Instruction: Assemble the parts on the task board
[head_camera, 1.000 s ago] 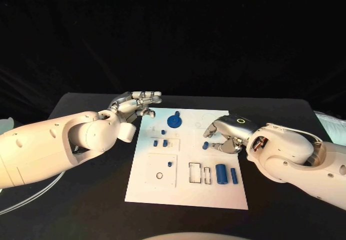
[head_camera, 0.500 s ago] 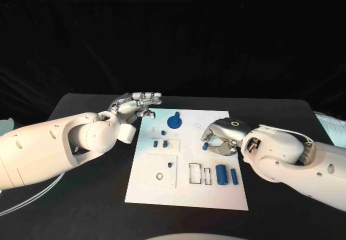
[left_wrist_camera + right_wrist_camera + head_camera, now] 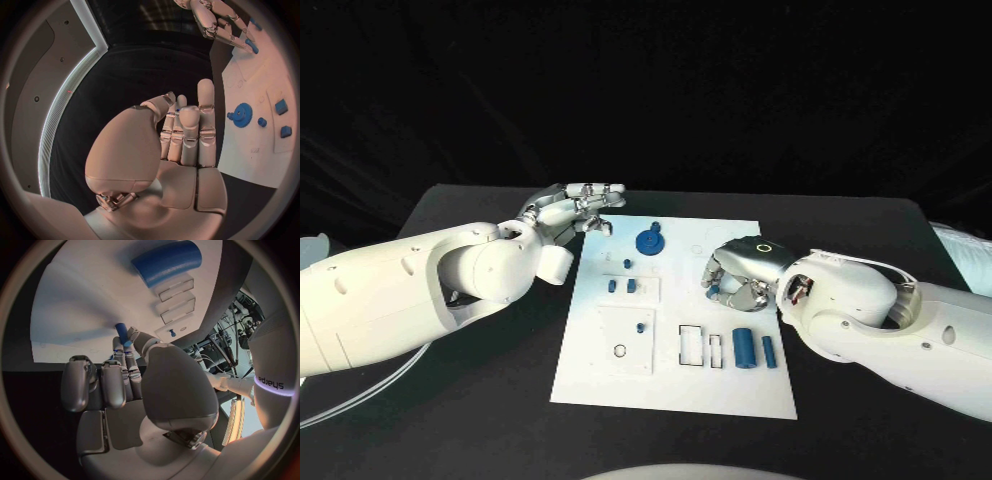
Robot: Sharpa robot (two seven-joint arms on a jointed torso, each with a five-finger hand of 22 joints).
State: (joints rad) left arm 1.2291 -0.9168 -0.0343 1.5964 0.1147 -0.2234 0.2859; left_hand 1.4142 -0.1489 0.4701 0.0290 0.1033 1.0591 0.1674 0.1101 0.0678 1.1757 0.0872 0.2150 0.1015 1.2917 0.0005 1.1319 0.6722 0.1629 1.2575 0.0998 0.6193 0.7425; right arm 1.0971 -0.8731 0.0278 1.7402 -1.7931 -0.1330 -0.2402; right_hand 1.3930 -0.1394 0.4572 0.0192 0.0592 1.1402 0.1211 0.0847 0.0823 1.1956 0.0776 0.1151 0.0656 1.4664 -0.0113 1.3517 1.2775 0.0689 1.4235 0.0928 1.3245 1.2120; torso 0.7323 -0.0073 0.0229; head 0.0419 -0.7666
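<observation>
Resting on a black table [image 3: 473, 400], white task board [image 3: 675, 385], right hand [image 3: 740, 270] fingers pinching a blue peg [image 3: 122, 333], left hand [image 3: 571, 208] fingers apart

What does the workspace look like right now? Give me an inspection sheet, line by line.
Surface: black table, dark cloth.
Job's things: white task board mid-table; blue gear at its far end; two blue cylinders near its right edge; small blue parts left of centre.
Clutter: nothing seen.
Hands: left hand open beside the board's far left corner; right hand pinches a small blue peg over the board.
Cables: pale cable at the table's left.
Surroundings: black backdrop.
</observation>
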